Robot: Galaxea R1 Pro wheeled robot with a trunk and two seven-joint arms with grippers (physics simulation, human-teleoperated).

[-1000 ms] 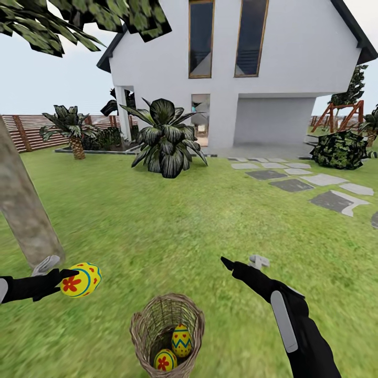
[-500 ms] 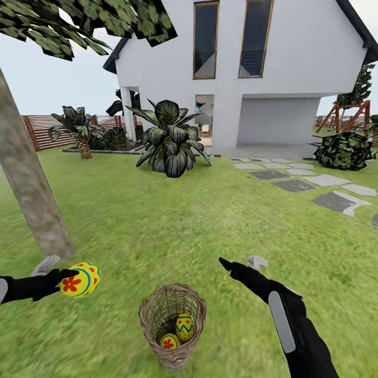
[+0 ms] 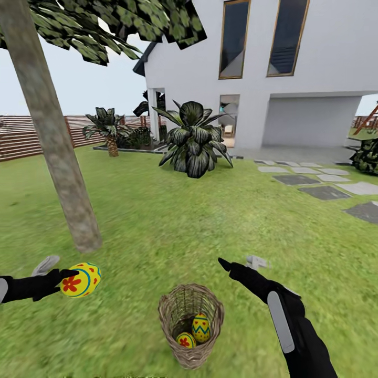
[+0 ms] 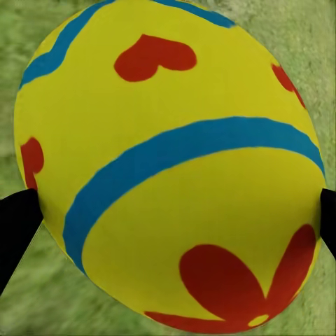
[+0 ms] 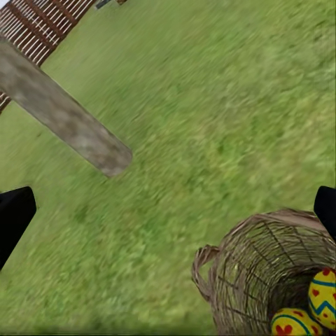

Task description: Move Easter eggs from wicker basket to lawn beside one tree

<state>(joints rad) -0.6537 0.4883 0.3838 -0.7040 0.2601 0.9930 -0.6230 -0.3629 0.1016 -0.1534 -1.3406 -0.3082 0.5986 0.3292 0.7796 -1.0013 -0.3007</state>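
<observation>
My left gripper (image 3: 65, 273) is shut on one Easter egg (image 3: 82, 280), yellow with red flowers and blue bands, held above the lawn (image 3: 157, 231). Up close, that egg (image 4: 168, 168) sits between the black fingertips (image 4: 14, 227). The wicker basket (image 3: 178, 312) stands on the grass low in the head view, with two eggs (image 3: 200, 326) (image 3: 184, 340) inside. My right gripper (image 3: 240, 262) is open and empty, just above and right of the basket (image 5: 245, 273). The tree (image 3: 58, 157) has a grey-brown trunk whose foot meets the grass just beyond the left gripper.
Past the lawn stands a white house (image 3: 315, 63), with grey stepping stones (image 3: 323, 191) leading to it on the right. A broad-leaved shrub (image 3: 195, 139) and a small palm (image 3: 109, 128) stand farther back. A brown slat fence (image 3: 26, 136) closes the left side.
The whole head view has shifted: the trunk, basket and house now sit further right in the picture. Both grippers keep their places in the view, the left still holding its egg.
</observation>
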